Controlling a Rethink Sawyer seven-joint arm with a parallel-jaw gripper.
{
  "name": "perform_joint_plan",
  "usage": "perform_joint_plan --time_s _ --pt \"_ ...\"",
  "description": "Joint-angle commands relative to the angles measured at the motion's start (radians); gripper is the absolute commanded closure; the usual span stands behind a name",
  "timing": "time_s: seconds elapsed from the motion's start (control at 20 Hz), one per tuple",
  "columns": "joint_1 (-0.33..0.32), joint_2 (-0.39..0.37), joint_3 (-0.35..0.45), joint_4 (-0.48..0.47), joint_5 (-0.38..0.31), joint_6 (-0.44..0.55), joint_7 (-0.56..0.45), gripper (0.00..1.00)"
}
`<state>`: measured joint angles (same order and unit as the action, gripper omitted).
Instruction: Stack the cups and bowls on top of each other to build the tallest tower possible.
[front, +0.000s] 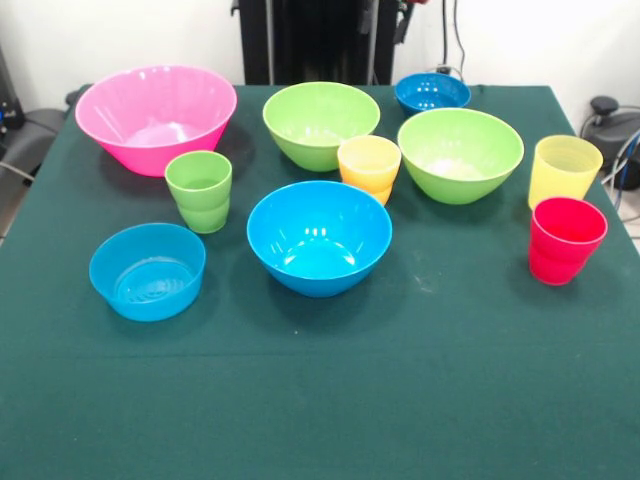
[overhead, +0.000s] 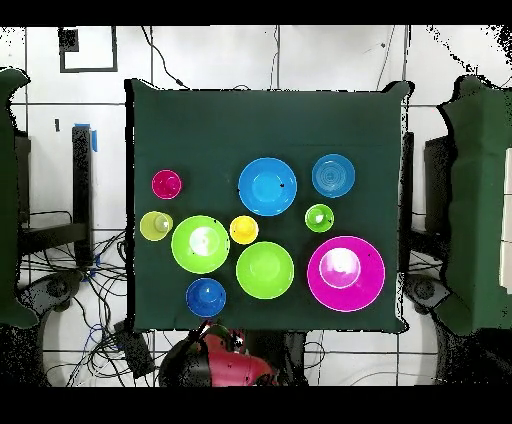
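Note:
All cups and bowls stand apart and upright on the green table (front: 320, 400); nothing is stacked. The pink bowl (front: 155, 115) (overhead: 346, 273) is far left in the front view, with the two lime bowls (front: 320, 122) (front: 460, 152) and the small dark blue bowl (front: 432, 93) along the back. The bright blue bowl (front: 318, 235) sits mid-table, the shallow light blue bowl (front: 147, 270) at the near left. The green cup (front: 199, 190) and orange-yellow cup (front: 369, 167) stand between them, the pale yellow cup (front: 564, 170) and red cup (front: 566, 240) at the right. The gripper shows near the small dark blue bowl in the overhead view.
The robot's black pedestal (front: 305, 40) stands behind the table's far edge. Its red arm (overhead: 225, 365) is drawn back off the table. Cables lie on the floor beside the table (overhead: 95, 300). Dark chairs stand at both sides (overhead: 480, 200).

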<state>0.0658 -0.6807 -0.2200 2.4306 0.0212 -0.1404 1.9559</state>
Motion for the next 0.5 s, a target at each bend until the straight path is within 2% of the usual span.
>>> perform_joint_plan --time_s 0.05,0.2,0.35,0.5 --pt "0.115 0.029 -0.106 -0.047 0.106 -0.151 0.231 0.0" --pt "0.111 0.077 -0.08 -0.046 0.116 -0.203 0.279 0.0" --pt "0.172 0.117 -0.108 -0.049 0.159 -0.295 0.318 0.0" --pt "0.157 0.153 -0.063 -0.062 0.146 -0.37 0.36 0.0"
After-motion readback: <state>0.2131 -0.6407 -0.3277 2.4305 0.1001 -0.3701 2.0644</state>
